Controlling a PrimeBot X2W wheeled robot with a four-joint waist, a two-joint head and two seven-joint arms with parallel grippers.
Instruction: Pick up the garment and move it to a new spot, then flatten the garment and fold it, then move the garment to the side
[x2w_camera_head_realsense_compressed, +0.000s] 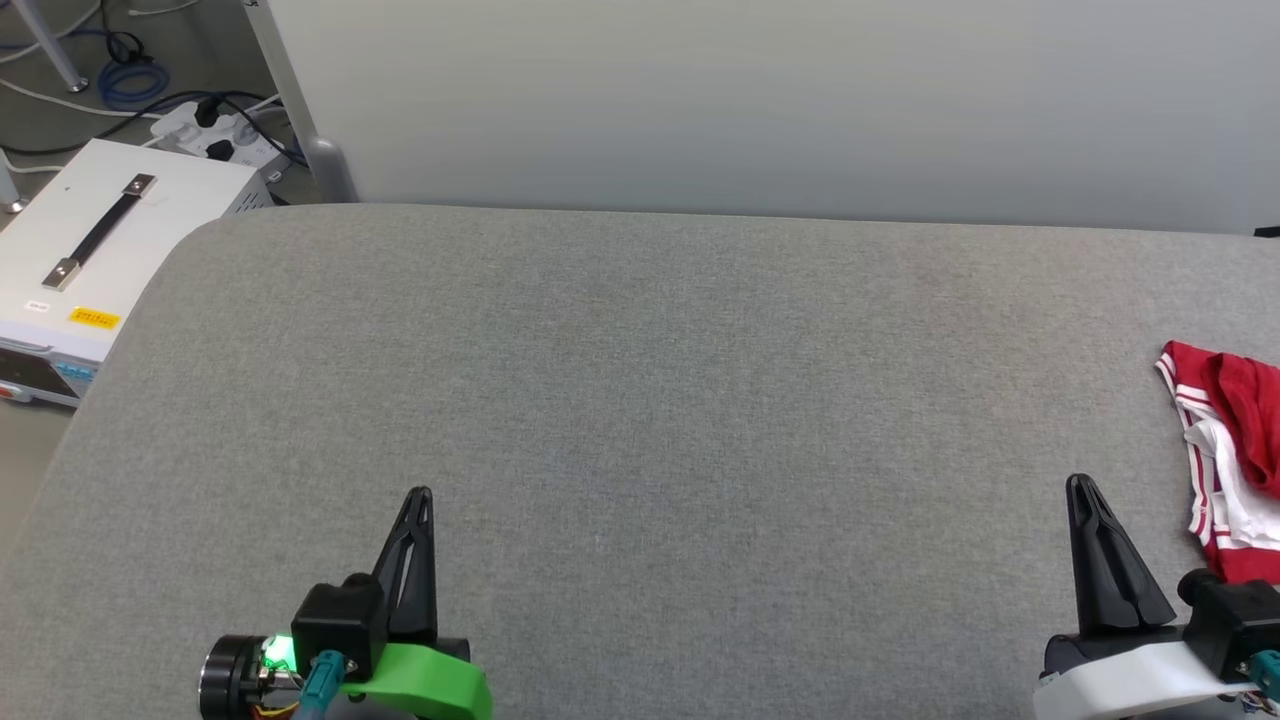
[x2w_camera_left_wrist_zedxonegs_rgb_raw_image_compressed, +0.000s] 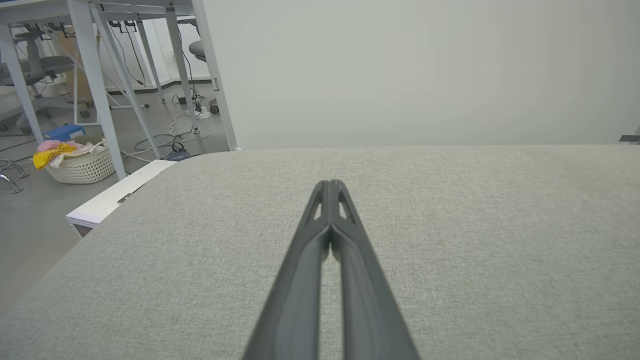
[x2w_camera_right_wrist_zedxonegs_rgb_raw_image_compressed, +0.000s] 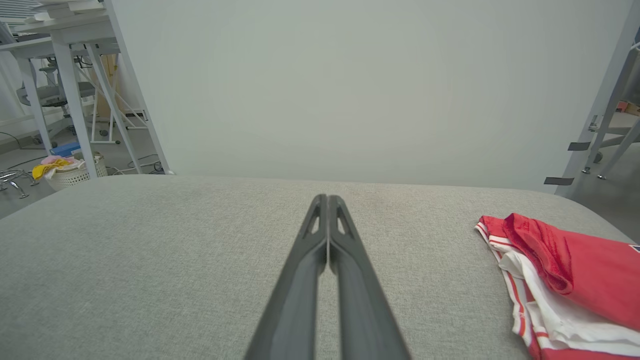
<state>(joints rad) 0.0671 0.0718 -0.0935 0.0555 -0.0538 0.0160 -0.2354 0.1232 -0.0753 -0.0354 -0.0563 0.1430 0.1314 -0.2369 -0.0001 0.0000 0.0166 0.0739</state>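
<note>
Left pincer (x2w_camera_head_realsense_compressed: 420, 497) and right pincer (x2w_camera_head_realsense_compressed: 1080, 486) were both pinched together, empty. I feared a clumsy grab might shove the shirt (x2w_camera_head_realsense_compressed: 1235, 450) off the table's (x2w_camera_head_realsense_compressed: 640, 380) right edge.

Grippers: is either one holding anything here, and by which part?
Nothing is held. The left gripper and right gripper are shut and empty; the garment lies crumpled, apart from both.

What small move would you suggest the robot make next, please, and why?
Probably swing the right pincer rightward to the shirt and open its jaws. The shirt lies crumpled, untouched, near the table's right edge; the right pincer is nearest, shut and empty, and the left pincer is far off.
</note>
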